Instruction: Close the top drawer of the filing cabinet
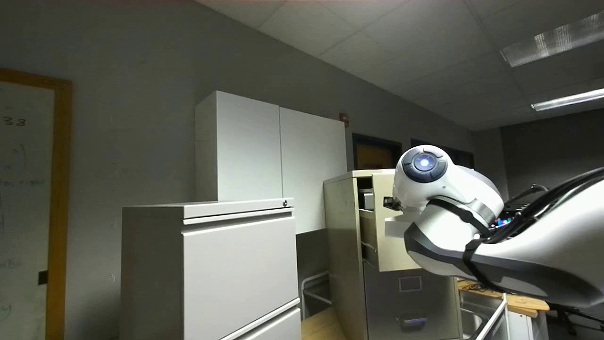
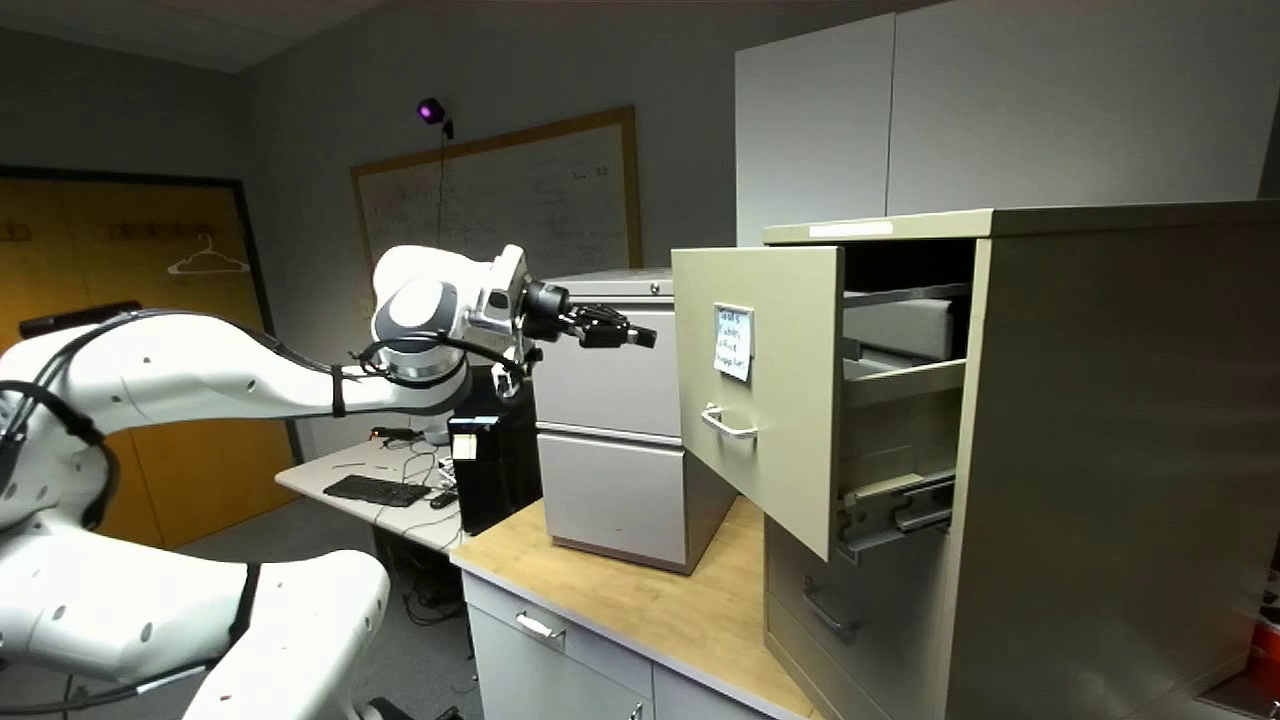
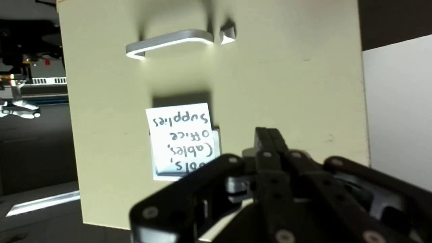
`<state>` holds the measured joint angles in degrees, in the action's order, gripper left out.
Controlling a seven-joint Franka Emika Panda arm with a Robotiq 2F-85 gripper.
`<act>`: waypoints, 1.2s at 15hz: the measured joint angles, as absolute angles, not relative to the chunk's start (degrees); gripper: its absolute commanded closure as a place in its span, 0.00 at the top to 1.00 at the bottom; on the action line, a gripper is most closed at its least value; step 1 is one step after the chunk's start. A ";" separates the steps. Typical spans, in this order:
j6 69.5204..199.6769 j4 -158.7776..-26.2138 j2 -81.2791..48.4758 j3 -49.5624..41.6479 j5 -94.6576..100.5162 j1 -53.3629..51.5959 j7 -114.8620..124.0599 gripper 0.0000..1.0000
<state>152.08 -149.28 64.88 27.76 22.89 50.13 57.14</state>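
The top drawer (image 2: 790, 400) of the beige filing cabinet (image 2: 1110, 450) is pulled well out, with contents and a rail showing behind its front. The drawer (image 1: 389, 250) and cabinet (image 1: 339, 245) also show in an exterior view, partly behind the arm. The drawer front bears a white paper sheet (image 2: 733, 342) and a silver handle (image 2: 728, 424). My gripper (image 2: 645, 338) is shut and empty, pointing at the drawer front with a small gap visible. In the wrist view the fingertips (image 3: 270, 131) overlap the drawer front (image 3: 270, 87), beside the paper (image 3: 180, 138); contact is unclear there.
A pale grey cabinet (image 2: 610, 370) stands on a wooden counter (image 2: 620, 590) next to the filing cabinet, behind the gripper. A white cupboard (image 2: 815, 140) hangs on the wall. A desk (image 2: 350, 460) with a keyboard and a black computer tower (image 2: 495, 470) stands further back.
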 measured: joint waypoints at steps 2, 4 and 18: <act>154.30 -148.03 63.92 30.08 22.88 54.17 57.14 0.00; 156.16 -146.74 62.45 32.48 22.70 57.36 57.14 0.00; 159.39 -138.35 56.98 46.04 17.68 74.36 57.18 0.00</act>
